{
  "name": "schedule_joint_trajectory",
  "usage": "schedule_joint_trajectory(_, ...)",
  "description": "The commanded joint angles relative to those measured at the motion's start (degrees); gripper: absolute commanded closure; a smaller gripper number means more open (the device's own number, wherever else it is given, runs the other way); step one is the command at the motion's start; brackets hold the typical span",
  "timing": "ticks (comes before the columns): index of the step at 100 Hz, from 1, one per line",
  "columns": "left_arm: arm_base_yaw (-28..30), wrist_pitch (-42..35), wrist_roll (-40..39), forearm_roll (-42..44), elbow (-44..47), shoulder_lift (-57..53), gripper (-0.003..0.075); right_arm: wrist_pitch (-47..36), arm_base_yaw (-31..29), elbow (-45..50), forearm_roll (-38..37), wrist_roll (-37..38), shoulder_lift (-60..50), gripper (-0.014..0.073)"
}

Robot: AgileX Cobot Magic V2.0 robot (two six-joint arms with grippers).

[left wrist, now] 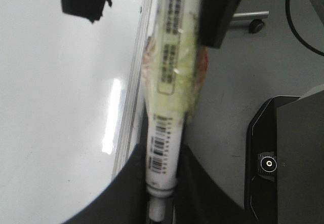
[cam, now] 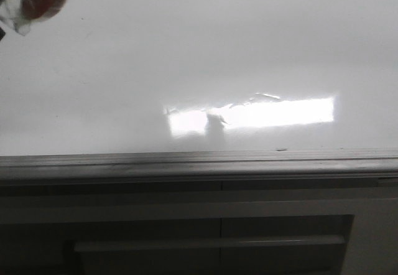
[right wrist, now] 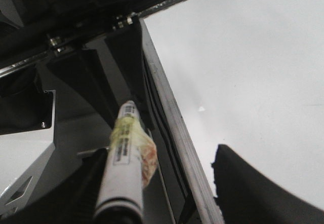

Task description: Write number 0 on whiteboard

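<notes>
No number 0 anywhere yet: the large glossy white whiteboard (cam: 93,69) reads blank in all three views, only a bright rectangular glare patch (cam: 261,113) on it, so the writing hasn't started. The board lies flat behind its grey metal frame edge (cam: 199,163), with the dark panelled cabinet front (cam: 205,244) below.

On the left wrist, a white barcoded marker wrapped in yellowish tape (left wrist: 169,82) runs along the frame. The left gripper (left wrist: 152,11) looks closed on the marker, its fingers (left wrist: 83,1) on both sides of it. On the right wrist, the same taped white marker (right wrist: 126,158) points off the board. I see two dark fingers (right wrist: 243,193) there, well apart, so that grip looks open.

Risks as I judge them: the nib sits off the board over the frame, so a descent here could strike metal. Tape may let the pen tilt and skip.

Count: one board, one marker, zero strokes.
</notes>
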Motion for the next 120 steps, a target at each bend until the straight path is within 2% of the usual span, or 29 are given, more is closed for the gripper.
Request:
schedule_joint_trajectory(1, -0.5, -1.0, 0.1, -3.2, -1.7, -0.6, 0.0740, -1.4, 0.2, -3.1, 2.7, -0.6, -0.3, 0.0216)
schedule_joint_trajectory(26, -0.5, -0.7, 0.1, -4.6, -1.7, -0.6, 0.0740, 2.6, 0.2, -6.5, 3.4, -0.6, 2.9, 0.0218)
schedule_joint_trajectory(44, -0.5, -0.2, 0.1, -4.7, -1.7, -0.6, 0.0740, 5.6, 0.2, -6.5, 3.2, -0.6, 4.1, 0.0316)
schedule_joint_trajectory(61, -0.5, 1.1, 0.1, -4.7, -1.7, -0.6, 0.0740, 5.8, 0.2, -6.5, 2.8, -0.6, 4.3, 0.0333)
schedule_joint_trajectory(71, -0.5, 1.1, 0.1, -4.8, -1.7, -0.6, 0.0740, 7.9, 0.2, -6.5, 2.8, -0.6, 4.6, 0.0414)
schedule_joint_trajectory(79, -0.5, 1.1, 0.1, -5.6, -1.7, -0.6, 0.0740, 10.5, 0.2, -6.5, 2.8, -0.6, 4.9, 0.0527)
schedule_joint_trajectory(92, -0.5, 0.8, 0.1, -7.1, -1.7, -0.6, 0.0740, 12.7, 0.2, -6.5, 2.3, -0.6, 5.2, 0.0664)
schedule_joint_trajectory(114, -0.4, -0.1, -0.6, -8.6, -1.7, -0.6, 0.0731, 10.7, 0.0, -6.5, 2.3, -0.6, 5.0, 0.0669)
schedule_joint_trajectory(120, -0.4, -0.2, -0.5, -10.0, -1.7, -0.7, 0.0669, 10.0, -0.3, -6.5, 2.3, -0.6, 4.9, 0.0669)
